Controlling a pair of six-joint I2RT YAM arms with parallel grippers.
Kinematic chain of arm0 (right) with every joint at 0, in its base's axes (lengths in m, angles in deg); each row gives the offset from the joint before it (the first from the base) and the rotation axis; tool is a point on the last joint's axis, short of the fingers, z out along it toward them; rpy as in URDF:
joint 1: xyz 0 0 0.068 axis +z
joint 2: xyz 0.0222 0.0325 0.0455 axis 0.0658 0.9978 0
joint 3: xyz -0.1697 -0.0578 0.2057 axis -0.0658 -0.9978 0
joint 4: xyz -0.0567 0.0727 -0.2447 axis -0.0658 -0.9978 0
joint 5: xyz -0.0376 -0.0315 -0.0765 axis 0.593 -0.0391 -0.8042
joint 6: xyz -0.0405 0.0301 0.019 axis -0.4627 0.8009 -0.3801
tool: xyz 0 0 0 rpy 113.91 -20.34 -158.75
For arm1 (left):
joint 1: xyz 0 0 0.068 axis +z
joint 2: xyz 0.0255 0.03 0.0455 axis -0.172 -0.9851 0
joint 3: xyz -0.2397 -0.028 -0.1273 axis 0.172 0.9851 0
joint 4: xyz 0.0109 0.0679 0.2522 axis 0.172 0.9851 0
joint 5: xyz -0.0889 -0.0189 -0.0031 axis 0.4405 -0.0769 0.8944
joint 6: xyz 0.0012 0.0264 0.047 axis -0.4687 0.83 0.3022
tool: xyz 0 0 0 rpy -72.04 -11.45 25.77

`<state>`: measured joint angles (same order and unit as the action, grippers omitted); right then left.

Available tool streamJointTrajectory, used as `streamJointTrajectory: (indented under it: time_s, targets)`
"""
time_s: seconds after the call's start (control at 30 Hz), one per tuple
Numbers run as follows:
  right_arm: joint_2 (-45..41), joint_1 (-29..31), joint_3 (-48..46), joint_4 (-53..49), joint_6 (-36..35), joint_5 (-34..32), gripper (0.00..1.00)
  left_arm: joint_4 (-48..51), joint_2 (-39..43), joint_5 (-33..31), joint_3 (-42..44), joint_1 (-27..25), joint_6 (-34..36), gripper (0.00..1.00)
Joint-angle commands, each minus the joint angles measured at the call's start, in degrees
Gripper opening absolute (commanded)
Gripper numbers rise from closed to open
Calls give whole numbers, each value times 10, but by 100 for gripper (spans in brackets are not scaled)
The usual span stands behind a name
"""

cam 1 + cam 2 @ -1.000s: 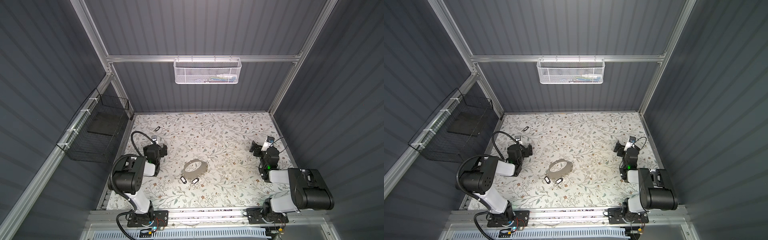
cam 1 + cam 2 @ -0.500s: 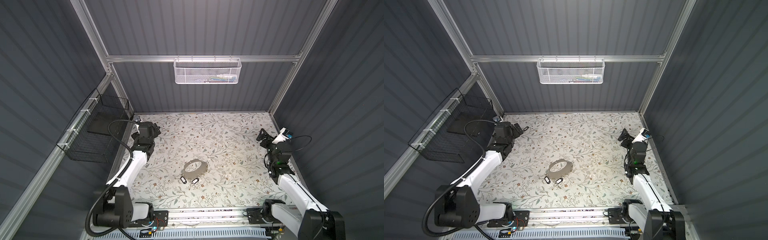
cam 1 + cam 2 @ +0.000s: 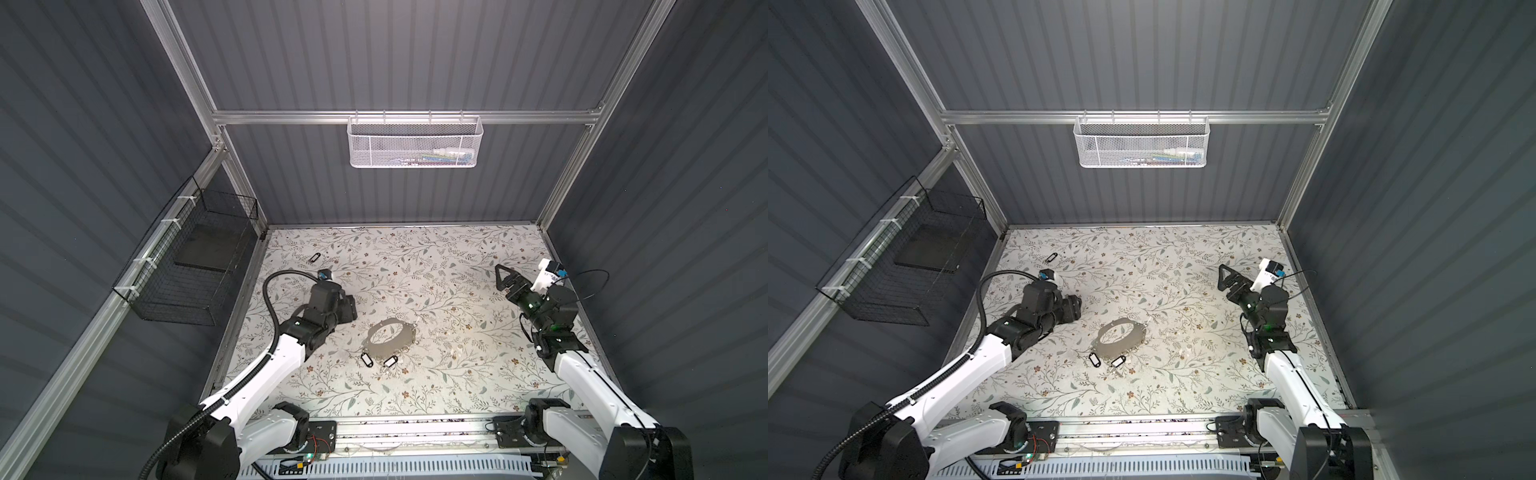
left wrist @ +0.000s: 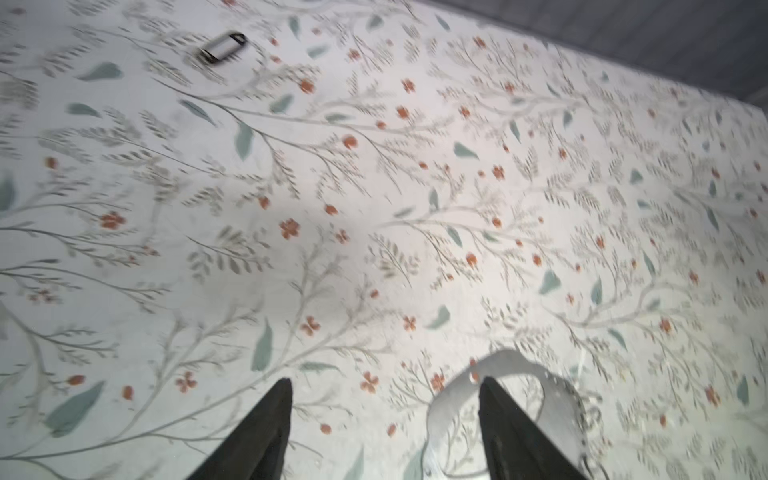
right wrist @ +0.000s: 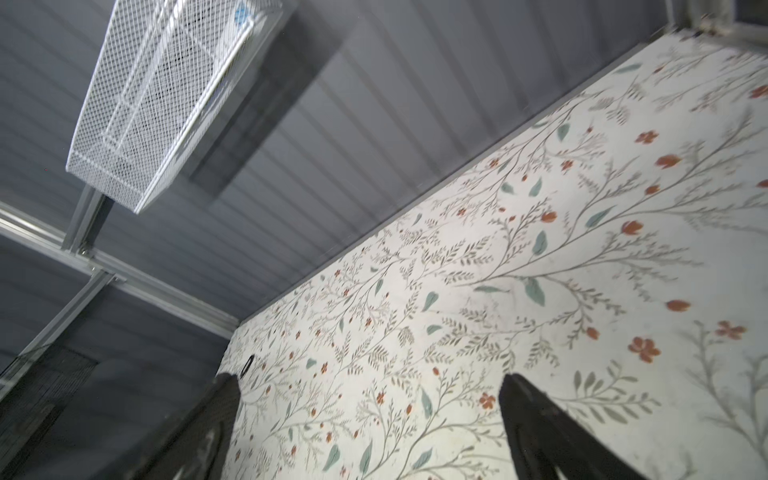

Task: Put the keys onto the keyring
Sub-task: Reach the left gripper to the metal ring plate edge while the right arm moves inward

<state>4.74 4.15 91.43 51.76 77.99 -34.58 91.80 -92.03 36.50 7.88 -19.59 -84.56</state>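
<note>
**Table** [image 3: 457,266], contents & surrounds:
- Keyring [image 3: 390,338]: approx. centre, lying flat.
- Near-left key [image 3: 366,360] & near-right key [image 3: 389,362]: side by side at keyring's near edge. Touching it or just beside it, can't tell.
- Third key [image 3: 314,257]: far-left area of table, well apart from keyring.
- Left gripper [image 3: 348,308]: just left of keyring, betw. it and third key.
- Right gripper [image 3: 502,274]: over table's right side, well apart from keyring.
- Mesh basket [image 3: 413,143]: on back-wall rail, above table.
- Wire basket [image 3: 195,266]: on left wall, beyond table's left edge.
</note>
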Motion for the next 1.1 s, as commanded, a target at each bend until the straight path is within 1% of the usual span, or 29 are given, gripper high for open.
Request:
streamJointTrajectory:
  time_s: [0.0, 0.07, 0.17, 0.23, 0.43, 0.63, 0.97, 1.07]
  targets:
    - [-4, 23, 6, -38, -10, 26, 99, 17, -11, 23, 11, -58, 12, 66]
    - [-9, 40, 5, -43, -22, 23, 99, 4, -36, 40, 16, -94, 29, 61]
    - [-14, 74, 4, -51, -51, -1, 99, -3, -84, 63, 7, -133, 51, 54]
    - [-10, 93, 12, -64, -71, -15, 99, -13, -114, 93, 0, -153, 62, 52]
    - [27, 109, 25, -59, -77, -5, 99, -17, -178, 128, -23, -203, 102, 48]
    - [51, 119, 38, -66, -79, 12, 99, -23, -206, 142, -28, -211, 119, 48]
    - [42, 142, 37, -87, -90, 13, 99, -34, -252, 142, -44, -212, 144, 49]
    - [40, 151, 39, -98, -98, 30, 99, -31, -251, 144, -46, -212, 138, 47]
